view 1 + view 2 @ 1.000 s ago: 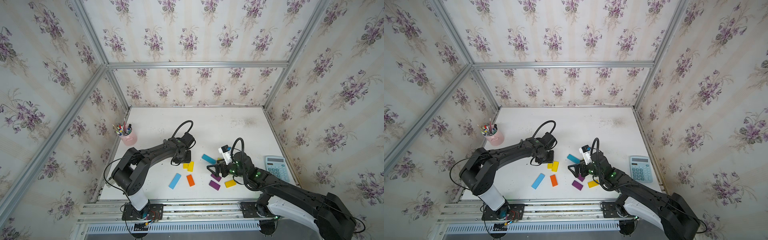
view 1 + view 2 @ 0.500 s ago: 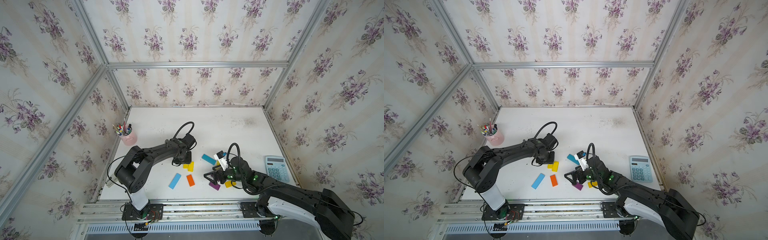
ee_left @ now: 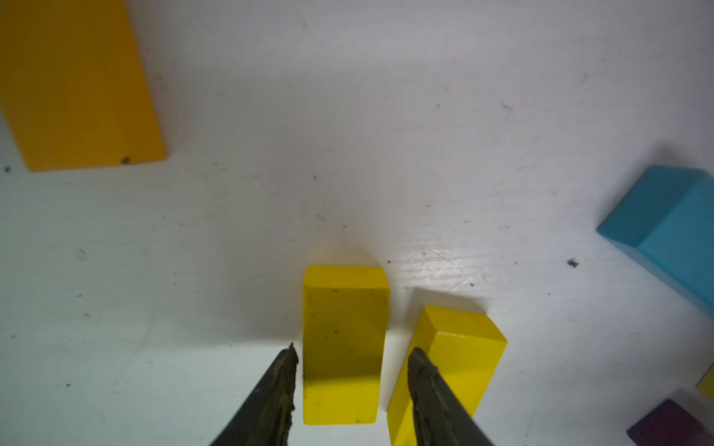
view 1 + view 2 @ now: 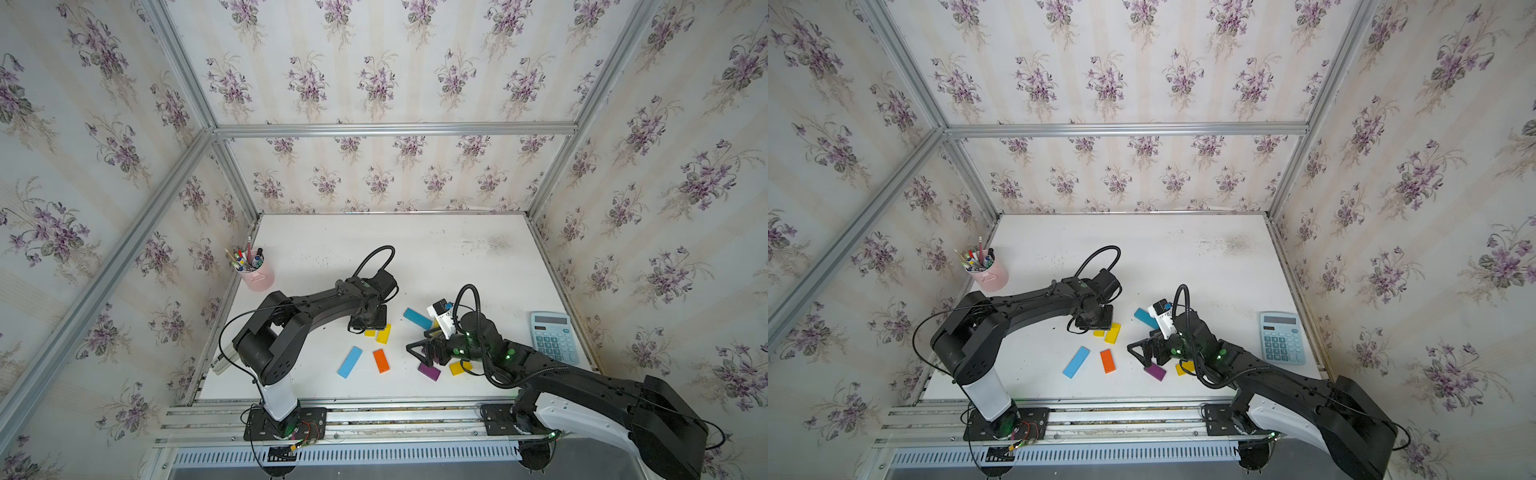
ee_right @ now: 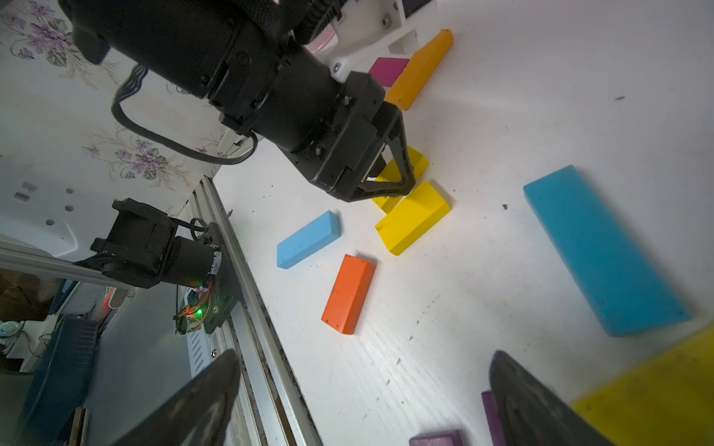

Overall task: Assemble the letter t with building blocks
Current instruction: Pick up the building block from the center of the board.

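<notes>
Building blocks lie scattered on the white table, and no letter t shape is in view. My left gripper (image 3: 353, 349) points down at a small yellow block (image 3: 344, 340), its jaws open with a narrow gap on each side. A longer yellow block (image 3: 459, 347) lies just outside one finger. In a top view the left gripper (image 4: 368, 326) stands mid-table. A light blue block (image 4: 349, 362), an orange block (image 4: 380, 360) and a teal block (image 4: 417, 318) lie nearby. My right gripper (image 4: 422, 353) hangs wide open and holds nothing, over a purple block (image 4: 429, 371) beside a short yellow block (image 4: 460, 368).
A pink cup (image 4: 257, 274) of pens stands at the table's left edge. A blue calculator (image 4: 554, 337) lies at the right edge. An amber block (image 5: 421, 69) and a magenta block (image 5: 388, 70) lie behind the left gripper. Metal rails run along the front edge.
My right gripper has swung left and lower, over the purple blocks, still wide open. The left arm has hardly moved, and its jaws have eased slightly apart round the small yellow block.
</notes>
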Tool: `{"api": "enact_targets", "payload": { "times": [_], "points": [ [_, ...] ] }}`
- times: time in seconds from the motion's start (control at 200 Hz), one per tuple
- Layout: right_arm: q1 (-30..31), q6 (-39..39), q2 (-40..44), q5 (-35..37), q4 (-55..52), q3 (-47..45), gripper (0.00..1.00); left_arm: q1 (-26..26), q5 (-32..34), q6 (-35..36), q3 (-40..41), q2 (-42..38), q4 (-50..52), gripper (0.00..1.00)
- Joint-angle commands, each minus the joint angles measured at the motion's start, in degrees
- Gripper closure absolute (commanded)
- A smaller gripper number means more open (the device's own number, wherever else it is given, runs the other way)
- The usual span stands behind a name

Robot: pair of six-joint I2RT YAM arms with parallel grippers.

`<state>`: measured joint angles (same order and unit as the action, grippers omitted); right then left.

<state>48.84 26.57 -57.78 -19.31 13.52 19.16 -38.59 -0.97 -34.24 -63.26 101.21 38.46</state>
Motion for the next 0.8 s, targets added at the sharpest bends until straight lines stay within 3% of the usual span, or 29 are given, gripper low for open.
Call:
{"api": "enact_targets", "payload": {
  "times": [0.0, 0.33, 0.55, 0.794],
  "points": [
    [0.1, -0.5, -0.3, 0.1, 1.2, 0.2, 0.00, 0.0, 1.6, 0.5, -0.5, -0.1, 1.2, 0.50],
    [0.1, -0.7, -0.1, 0.5, 0.8, 0.0, 0.00, 0.0, 1.7, 1.1, -0.7, 1.7, 1.1, 0.52],
    [0.1, -0.7, -0.9, -0.2, 1.5, 0.2, 0.00, 0.0, 1.8, 3.0, -1.1, 1.9, 1.9, 0.69],
    [0.1, -1.8, -2.1, -0.4, 1.0, 1.5, 0.00, 0.0, 1.9, 9.7, -3.6, 1.6, 4.7, 0.75]
  ]
}}
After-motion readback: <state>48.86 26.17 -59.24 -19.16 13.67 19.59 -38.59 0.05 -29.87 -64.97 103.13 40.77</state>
